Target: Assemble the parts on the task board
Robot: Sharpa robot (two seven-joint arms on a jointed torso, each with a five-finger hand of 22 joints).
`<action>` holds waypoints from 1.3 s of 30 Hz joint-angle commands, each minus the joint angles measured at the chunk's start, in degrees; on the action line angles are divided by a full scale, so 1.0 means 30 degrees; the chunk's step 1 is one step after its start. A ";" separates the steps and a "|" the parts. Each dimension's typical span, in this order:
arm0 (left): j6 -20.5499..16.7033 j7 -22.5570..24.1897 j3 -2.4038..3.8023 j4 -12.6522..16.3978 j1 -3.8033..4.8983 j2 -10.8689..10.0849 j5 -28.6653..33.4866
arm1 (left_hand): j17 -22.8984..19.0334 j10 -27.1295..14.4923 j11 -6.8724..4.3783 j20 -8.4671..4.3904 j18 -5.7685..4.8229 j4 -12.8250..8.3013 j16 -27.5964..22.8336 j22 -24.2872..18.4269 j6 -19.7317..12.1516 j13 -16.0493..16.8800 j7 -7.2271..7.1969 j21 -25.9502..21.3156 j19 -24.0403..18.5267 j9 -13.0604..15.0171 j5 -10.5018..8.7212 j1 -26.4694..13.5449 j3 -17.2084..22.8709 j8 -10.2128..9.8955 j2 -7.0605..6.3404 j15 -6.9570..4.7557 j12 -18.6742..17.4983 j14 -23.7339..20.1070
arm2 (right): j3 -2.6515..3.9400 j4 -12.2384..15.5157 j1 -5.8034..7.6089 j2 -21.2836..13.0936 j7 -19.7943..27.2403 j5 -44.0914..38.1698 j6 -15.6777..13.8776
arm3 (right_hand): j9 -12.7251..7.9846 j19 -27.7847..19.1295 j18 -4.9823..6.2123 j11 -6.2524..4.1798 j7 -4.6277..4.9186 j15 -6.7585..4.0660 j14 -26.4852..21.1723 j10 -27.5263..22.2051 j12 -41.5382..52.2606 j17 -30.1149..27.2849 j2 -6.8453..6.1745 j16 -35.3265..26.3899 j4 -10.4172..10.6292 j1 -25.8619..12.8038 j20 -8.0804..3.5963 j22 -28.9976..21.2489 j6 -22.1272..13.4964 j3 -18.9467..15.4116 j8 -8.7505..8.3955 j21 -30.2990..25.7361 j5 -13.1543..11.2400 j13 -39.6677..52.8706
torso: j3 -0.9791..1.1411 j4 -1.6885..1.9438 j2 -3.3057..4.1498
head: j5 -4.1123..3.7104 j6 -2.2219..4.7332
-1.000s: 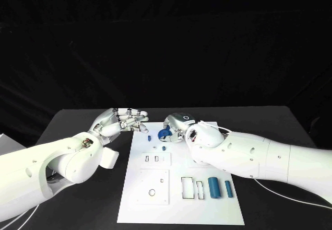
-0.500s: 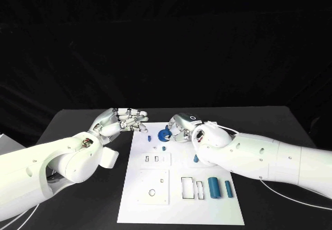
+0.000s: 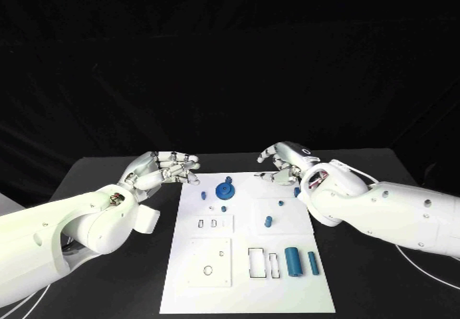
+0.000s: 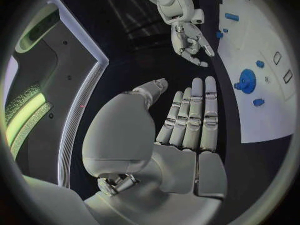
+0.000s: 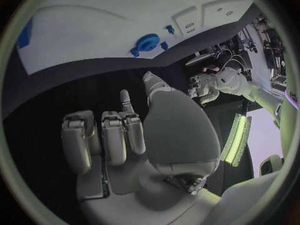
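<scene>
task board (image 3: 244,292), the white plate, lay in the middle of the black table (image 3: 383,279), long side running away from the robot. on its far end stood a round blue part (image 3: 225,191), with a small blue peg (image 3: 202,195) just beside it toward the left hand's side and another tiny blue piece (image 3: 223,209) near it on the robot's side. toward the middle of the plate lay a short blue piece (image 3: 268,221), and a smaller one (image 3: 280,202) sat beyond it. near the robot's end two blue cylinders lay side by side, the thicker cylinder (image 3: 294,261) beside the thinner cylinder (image 3: 314,263), next to a row of upright rectangular slots (image 3: 258,262). a raised white block (image 3: 211,261) with an oval hole sat beside those slots. left hand (image 3: 165,169) hovered over the table just off the board's far left corner, holding nothing; in the left wrist view its fingers (image 4: 197,112) lay straight and side by side, thumb apart from them. right hand (image 3: 284,163) hung above the board's far right corner, fingers curled loosely downward with nothing between them; in the right wrist view its fingers (image 5: 115,135) were bent in toward the palm, empty. neither hand touched the round blue part, which stood between them.
</scene>
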 commanded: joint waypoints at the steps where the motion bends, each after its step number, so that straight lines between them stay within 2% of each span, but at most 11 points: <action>1: 0.0299 0.0181 0.0014 0.0019 0.0022 0.0008 -0.0017 | 0.0030 0.0131 -0.0009 0.0006 0.0150 0.0073 0.0116 0.0031 -0.0007 -0.0005 0.0168 0.0084 -0.0139 0.0029 -0.0082 0.0168 0.0076 0.0011 -0.0013 -0.0009 -0.0103 -0.0074 | 0.0022 0.0304 0.0178 -0.0984 0.1786 0.2350 0.2000 | -0.0008 0.1965 -0.0128 0.0152 -0.0007 0.0103 0.2026 0.1789 -0.0094 0.5017 -0.0004 0.0063 -0.0153 0.0714 0.0120 0.5025 0.0012 0.0329 -0.0176 0.0084 0.0152 0.4855 | 0.0058 -0.0193 -0.0088 | -0.0076 0.0017; 7: 0.0362 0.0182 0.0013 0.0032 0.0020 0.0037 -0.0017 | 0.0037 0.0130 -0.0007 0.0009 0.0148 0.0066 0.0113 0.0038 -0.0010 -0.0006 0.0168 0.0091 -0.0168 0.0030 -0.0079 0.0185 0.0083 0.0009 -0.0013 -0.0004 -0.0110 -0.0105 | 0.0025 0.0189 0.0323 -0.2610 0.2913 0.3036 0.3542 | -0.0032 0.1965 -0.0128 0.0131 -0.0044 0.0011 0.2026 0.1698 -0.0215 0.5017 -0.0299 0.0063 -0.0546 0.1936 0.0057 0.5025 0.0095 0.0762 -0.0306 0.0084 0.0090 0.4767 | 0.0101 -0.0280 -0.0114 | -0.0124 -0.0032; 12: 0.0400 0.0182 0.0011 0.0001 0.0017 0.0073 -0.0017 | 0.0037 0.0130 -0.0007 0.0009 0.0148 0.0066 0.0113 0.0038 -0.0010 -0.0006 0.0168 0.0091 -0.0168 0.0030 -0.0079 0.0185 0.0083 0.0009 -0.0013 -0.0004 -0.0110 -0.0105 | 0.0002 0.0012 0.0250 -0.3433 0.3395 0.3176 0.4199 | -0.0037 0.1965 -0.0128 0.0121 -0.0056 -0.0007 0.2026 0.1691 -0.0224 0.5017 -0.0372 0.0063 -0.0586 0.2084 0.0041 0.5025 0.0106 0.0801 -0.0328 0.0084 0.0079 0.4760 | 0.0105 -0.0219 -0.0109 | -0.0240 -0.0065; 17: 0.0412 0.0181 0.0010 -0.0032 0.0015 0.0084 -0.0018 | 0.0037 0.0130 -0.0007 0.0009 0.0148 0.0066 0.0113 0.0038 -0.0010 -0.0006 0.0168 0.0091 -0.0168 0.0030 -0.0079 0.0185 0.0083 0.0009 -0.0013 -0.0004 -0.0110 -0.0105 | -0.0015 -0.0158 0.0065 -0.3838 0.3607 0.3119 0.4621 | -0.0040 0.1965 -0.0128 0.0112 -0.0064 -0.0023 0.2026 0.1693 -0.0221 0.5017 -0.0424 0.0063 -0.0620 0.2201 0.0027 0.5025 0.0122 0.0837 -0.0342 0.0084 0.0104 0.4762 | 0.0083 -0.0229 -0.0091 | -0.0242 -0.0101; 20: 0.0418 0.0175 0.0009 -0.0041 0.0014 0.0087 -0.0019 | 0.0037 0.0130 -0.0007 0.0009 0.0148 0.0066 0.0113 0.0038 -0.0010 -0.0006 0.0168 0.0091 -0.0168 0.0030 -0.0079 0.0185 0.0083 0.0009 -0.0013 -0.0004 -0.0110 -0.0105 | -0.0030 -0.0262 -0.0082 -0.3962 0.3693 0.3100 0.4838 | -0.0041 0.1965 -0.0128 0.0112 -0.0068 -0.0027 0.2026 0.1688 -0.0228 0.5017 -0.0444 0.0063 -0.0623 0.2212 0.0024 0.5025 0.0123 0.0834 -0.0345 0.0084 0.0104 0.4757 | 0.0058 -0.0203 -0.0091 | -0.0277 -0.0097; 24: 0.0419 0.0169 0.0009 -0.0055 0.0014 0.0075 -0.0020 | 0.0037 0.0130 -0.0007 0.0009 0.0148 0.0066 0.0113 0.0038 -0.0010 -0.0006 0.0168 0.0091 -0.0168 0.0030 -0.0079 0.0185 0.0083 0.0009 -0.0013 -0.0004 -0.0110 -0.0105 | -0.0044 -0.0384 -0.0305 -0.4022 0.3769 0.3083 0.4960 | -0.0042 0.1965 -0.0128 0.0112 -0.0071 -0.0031 0.2026 0.1676 -0.0244 0.5017 -0.0465 0.0063 -0.0623 0.2218 0.0022 0.5025 0.0124 0.0829 -0.0347 0.0084 0.0103 0.4745 | 0.0072 -0.0243 -0.0088 | -0.0224 -0.0125; 31: 0.0430 0.0160 0.0009 -0.0060 0.0014 0.0066 -0.0024 | 0.0053 0.0141 -0.0008 0.0011 0.0148 0.0048 0.0119 0.0053 -0.0004 -0.0005 0.0163 0.0111 -0.0209 0.0034 -0.0076 0.0221 0.0097 0.0010 -0.0014 -0.0002 -0.0116 -0.0140 | -0.0056 -0.0671 -0.0587 -0.3790 0.3607 0.2963 0.4842 | -0.0043 0.1965 -0.0128 0.0110 -0.0069 -0.0034 0.2026 0.1685 -0.0232 0.5017 -0.0505 0.0063 -0.0615 0.2218 0.0017 0.5025 0.0125 0.0816 -0.0355 0.0084 0.0102 0.4755 | 0.0049 -0.0228 -0.0096 | -0.0229 -0.0179; 39: 0.0441 0.0142 0.0007 -0.0062 0.0012 0.0053 -0.0037 | 0.0053 0.0141 -0.0008 0.0011 0.0148 0.0048 0.0119 0.0053 -0.0004 -0.0005 0.0163 0.0111 -0.0209 0.0034 -0.0076 0.0221 0.0097 0.0010 -0.0014 -0.0002 -0.0116 -0.0140 | -0.0060 -0.1031 -0.0844 -0.3373 0.3345 0.2853 0.4575 | -0.0043 0.1965 -0.0128 0.0107 -0.0066 -0.0030 0.2026 0.1705 -0.0206 0.5017 -0.0536 0.0063 -0.0584 0.2200 0.0012 0.5025 0.0140 0.0801 -0.0358 0.0084 0.0118 0.4774 | 0.0055 -0.0210 -0.0080 | -0.0151 -0.0255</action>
